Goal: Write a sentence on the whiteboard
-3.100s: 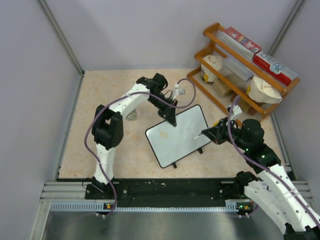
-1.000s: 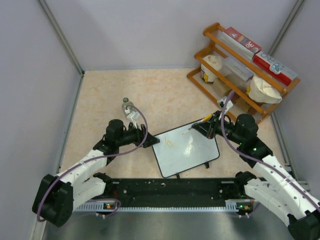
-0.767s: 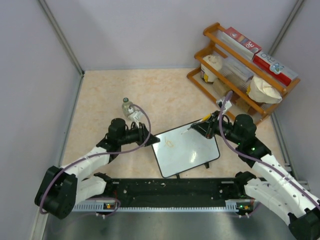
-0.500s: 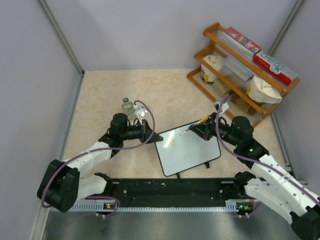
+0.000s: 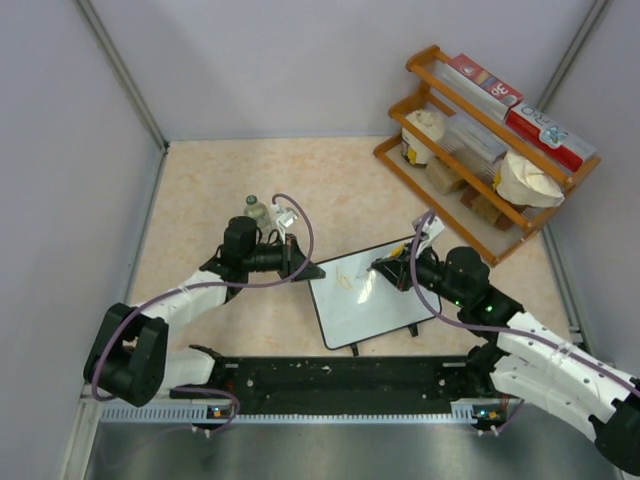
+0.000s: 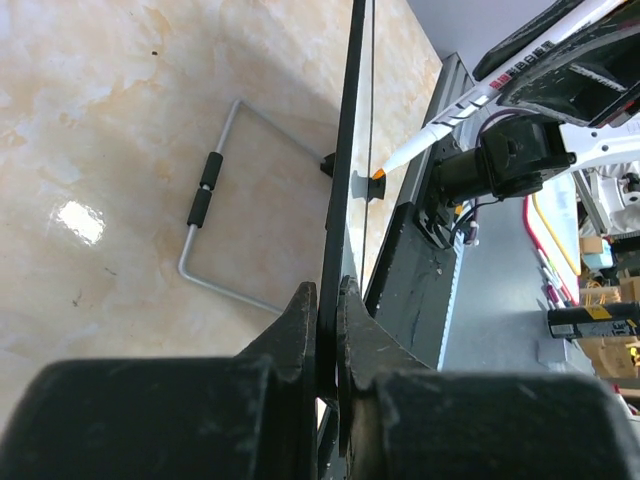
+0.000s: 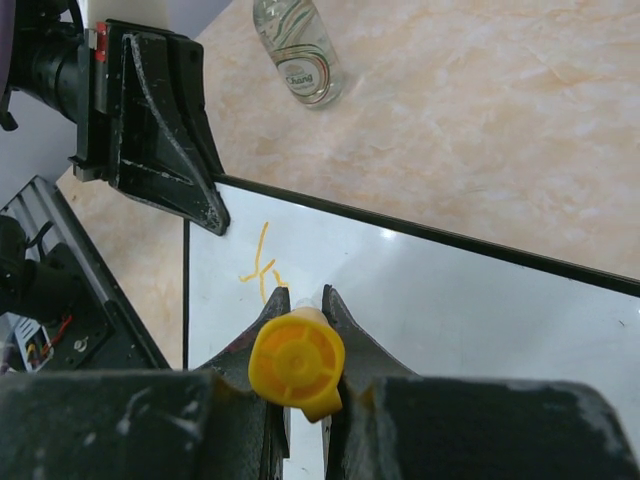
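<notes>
Whiteboard sits at lower centre of the overhead view, between the arms, propped on a wire stand. Left gripper pinches the board's left edge, fingers pressed tight on the frame, apparently to steady it against writing pressure. Right gripper is clamped on a marker, tip at the board's upper left beside a few orange strokes. Contact cannot be confirmed. Sentence judged barely begun. Bottle stands behind the left gripper.

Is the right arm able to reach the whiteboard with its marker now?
Probably yes: the right gripper holds the marker right over the whiteboard, nothing between, and the left gripper only pinches its edge.
</notes>
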`<act>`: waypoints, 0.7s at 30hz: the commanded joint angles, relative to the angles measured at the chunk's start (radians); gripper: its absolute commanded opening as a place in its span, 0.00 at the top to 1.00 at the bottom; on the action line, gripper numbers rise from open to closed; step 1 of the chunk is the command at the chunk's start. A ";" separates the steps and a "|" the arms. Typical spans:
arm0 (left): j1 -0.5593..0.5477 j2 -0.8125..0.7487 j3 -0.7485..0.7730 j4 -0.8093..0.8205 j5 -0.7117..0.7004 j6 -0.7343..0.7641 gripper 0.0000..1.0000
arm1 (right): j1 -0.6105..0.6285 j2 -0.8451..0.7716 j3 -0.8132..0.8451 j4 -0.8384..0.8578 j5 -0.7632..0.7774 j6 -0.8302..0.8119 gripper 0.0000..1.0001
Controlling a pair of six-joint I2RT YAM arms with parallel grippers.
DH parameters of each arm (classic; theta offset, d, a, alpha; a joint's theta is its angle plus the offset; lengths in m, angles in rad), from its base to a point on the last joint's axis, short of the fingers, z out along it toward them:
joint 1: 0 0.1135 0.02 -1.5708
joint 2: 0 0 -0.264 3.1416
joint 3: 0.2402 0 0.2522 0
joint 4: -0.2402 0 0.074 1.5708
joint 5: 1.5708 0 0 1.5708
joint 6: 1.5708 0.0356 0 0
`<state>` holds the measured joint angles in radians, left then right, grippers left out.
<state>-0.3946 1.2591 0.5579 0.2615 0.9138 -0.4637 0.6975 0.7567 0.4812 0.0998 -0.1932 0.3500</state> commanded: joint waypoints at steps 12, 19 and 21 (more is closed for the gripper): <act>0.033 0.043 -0.072 0.001 -0.121 0.139 1.00 | 0.164 -0.088 -0.092 0.221 0.267 -0.034 1.00; 0.034 0.040 -0.085 0.027 -0.122 0.128 1.00 | 0.256 -0.046 -0.079 0.230 0.382 -0.072 1.00; 0.033 0.042 -0.088 0.030 -0.121 0.126 1.00 | 0.264 -0.019 -0.076 0.232 0.409 -0.072 1.00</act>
<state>-0.3744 1.2850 0.5121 0.3504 0.9558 -0.4618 0.9298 0.7052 0.3851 0.2695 0.1299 0.3023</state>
